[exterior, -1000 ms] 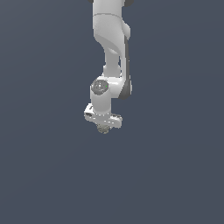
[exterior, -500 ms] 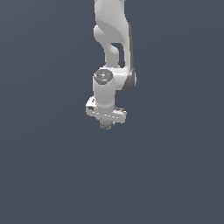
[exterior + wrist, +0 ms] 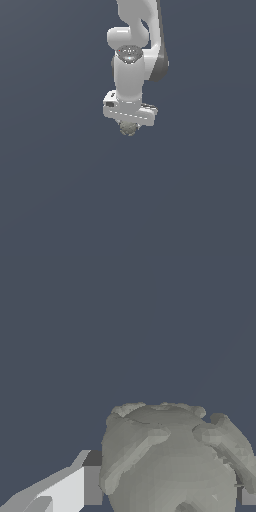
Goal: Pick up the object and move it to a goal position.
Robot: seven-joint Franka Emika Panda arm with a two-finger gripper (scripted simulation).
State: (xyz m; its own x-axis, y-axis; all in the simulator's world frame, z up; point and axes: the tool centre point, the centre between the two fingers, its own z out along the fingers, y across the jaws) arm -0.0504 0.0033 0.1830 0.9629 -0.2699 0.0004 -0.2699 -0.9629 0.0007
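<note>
Gripping the object [image 3: 128,129] in our hand [image 3: 129,125]: it sits directly under the white bar, roundish, no long axis.

1 arm [image 3: 131,75], 1 gripper [image 3: 129,125], 1 ball [image 3: 129,129].

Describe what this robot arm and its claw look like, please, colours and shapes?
The arm is glossy white, built of rounded, tube-like sections, with a dark grey band at one joint and a round grey cap bearing a small red mark. At its end sits the gripper: a flat white crossbar with boxy corners. In the wrist view one finger shows white with a dark grey pad. No cables show.
</note>
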